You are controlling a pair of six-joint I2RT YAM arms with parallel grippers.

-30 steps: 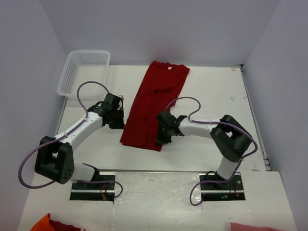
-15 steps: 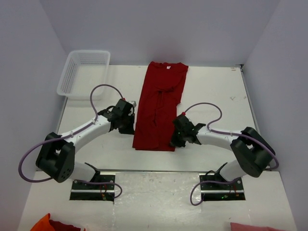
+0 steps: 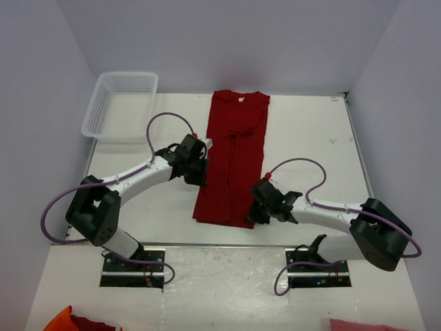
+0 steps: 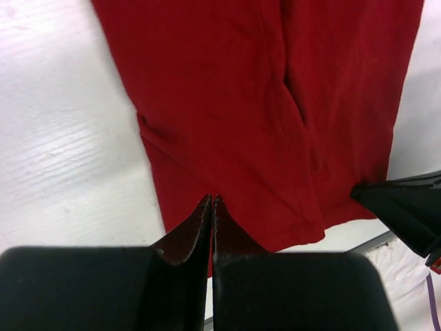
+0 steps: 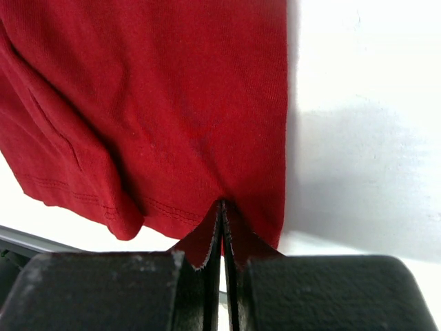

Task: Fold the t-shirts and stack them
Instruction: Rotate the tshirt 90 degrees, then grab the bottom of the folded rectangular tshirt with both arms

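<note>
**A:** Red t-shirt (image 3: 231,162) status?
**B:** It is laid on the table (image 3: 310,138) as a long folded strip, right of the basket (image 3: 96,124), with the collar end level with it.
**A:** Claws?
**B:** The left gripper (image 4: 212,203) is pressed together, hovering above the strip's basket-side edge. The right gripper (image 5: 222,207) is clamped on the hem corner farthest from the basket.
</note>
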